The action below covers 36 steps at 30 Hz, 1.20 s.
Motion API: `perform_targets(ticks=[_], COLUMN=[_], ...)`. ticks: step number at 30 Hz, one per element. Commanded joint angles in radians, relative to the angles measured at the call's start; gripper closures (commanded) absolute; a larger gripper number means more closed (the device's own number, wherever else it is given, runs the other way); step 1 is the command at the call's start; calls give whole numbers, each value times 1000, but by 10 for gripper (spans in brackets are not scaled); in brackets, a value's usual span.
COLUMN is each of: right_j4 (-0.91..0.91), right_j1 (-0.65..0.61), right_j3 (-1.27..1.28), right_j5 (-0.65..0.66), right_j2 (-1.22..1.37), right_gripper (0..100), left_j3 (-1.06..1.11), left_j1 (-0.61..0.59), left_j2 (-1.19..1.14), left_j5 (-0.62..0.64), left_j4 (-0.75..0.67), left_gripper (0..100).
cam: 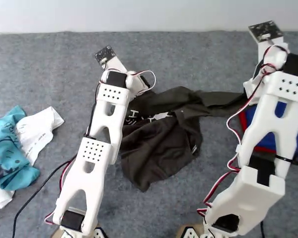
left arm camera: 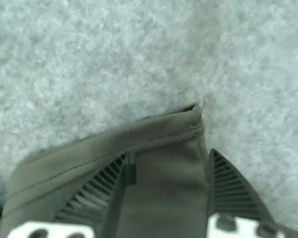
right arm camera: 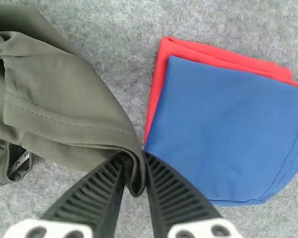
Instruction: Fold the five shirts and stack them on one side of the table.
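Shirt (cam: 161, 144) between both arms' jaws

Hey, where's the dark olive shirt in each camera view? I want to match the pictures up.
High view: the olive shirt lies crumpled mid-table, between the two arms.
Left wrist view: its hem lies between the fingers of the open left claw.
Right wrist view: its edge is pinched in the right claw, beside the folded blue shirt.
Shared landmark: the grey table cover under it in all three.
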<state>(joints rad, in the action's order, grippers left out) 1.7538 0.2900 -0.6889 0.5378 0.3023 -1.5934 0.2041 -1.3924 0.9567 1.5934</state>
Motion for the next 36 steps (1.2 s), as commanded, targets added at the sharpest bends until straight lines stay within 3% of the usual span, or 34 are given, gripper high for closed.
perform_targets(ticks=[1, 8, 15, 20, 29, 32, 36], right_j4=[31, 31, 31, 31, 31, 10, -41], right_j1=[8, 5, -31, -134, -314, -349, -352], right_j3=[0, 0, -3, -3, -2, -2, -2], right_j5=[9, 2, 8, 8, 9, 9, 2], right_j2=[-25, 27, 25, 33, 39, 99, 208], right_gripper=[991, 991, 991, 991, 991, 991, 991], left_j3=[-87, -45, -13, -12, 120, 277, 400], left_j1=[12, 35, -144, -290, -420, -434, -373], left_j2=[21, 23, 26, 29, 117, 227, 402], left_j5=[14, 9, -123, -130, -141, -169, -167], left_j4=[8, 143, 163, 164, 166, 166, 158], left_gripper=[768, 908, 989, 987, 987, 976, 889])
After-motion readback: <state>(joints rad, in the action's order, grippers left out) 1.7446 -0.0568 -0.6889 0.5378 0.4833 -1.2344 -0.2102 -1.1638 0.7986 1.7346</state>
